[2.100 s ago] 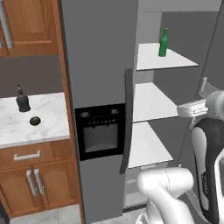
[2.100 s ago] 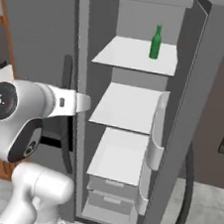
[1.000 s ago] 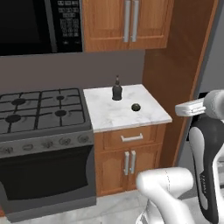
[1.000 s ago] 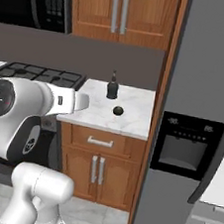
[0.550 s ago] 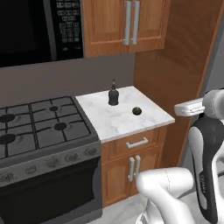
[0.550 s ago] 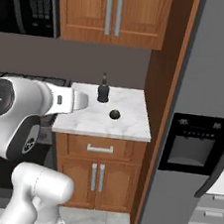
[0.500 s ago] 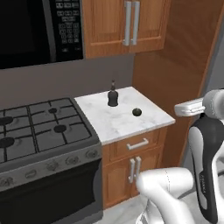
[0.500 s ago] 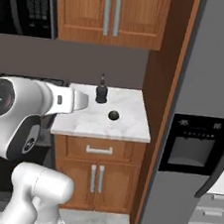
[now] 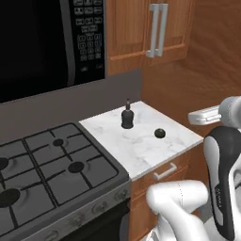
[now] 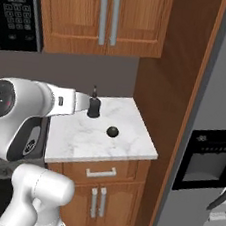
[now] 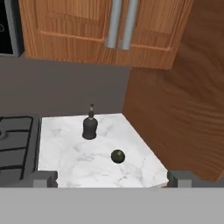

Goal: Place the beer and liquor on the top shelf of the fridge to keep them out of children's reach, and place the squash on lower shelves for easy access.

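Note:
The liquor (image 9: 127, 117) (image 10: 93, 108) (image 11: 89, 128), a squat dark bottle, stands upright near the back of the marble counter (image 9: 141, 146) (image 10: 86, 137). The squash (image 9: 160, 133) (image 10: 112, 131) (image 11: 117, 156), a small dark green ball, lies on the counter in front of it and a little right. My gripper (image 11: 113, 178) is open, held back from the counter's front edge, with nothing between its fingertips (image 11: 43, 178). The grey fridge (image 10: 222, 99) with its black dispenser panel (image 10: 205, 157) stands at the right. The beer, the top shelf and the lower shelves are out of view.
A gas stove (image 9: 47, 174) (image 11: 13, 140) adjoins the counter on the left, under a black microwave (image 9: 42, 42). Wooden upper cabinets (image 10: 102, 18) hang over the counter. A tall wooden side panel (image 10: 173, 92) (image 11: 179, 92) separates counter and fridge. Drawers and doors (image 10: 100, 189) sit below.
The whole picture has shifted: the base has swung from the open fridge to the counter and come closer. The liquor and squash stay put. The gripper stays open.

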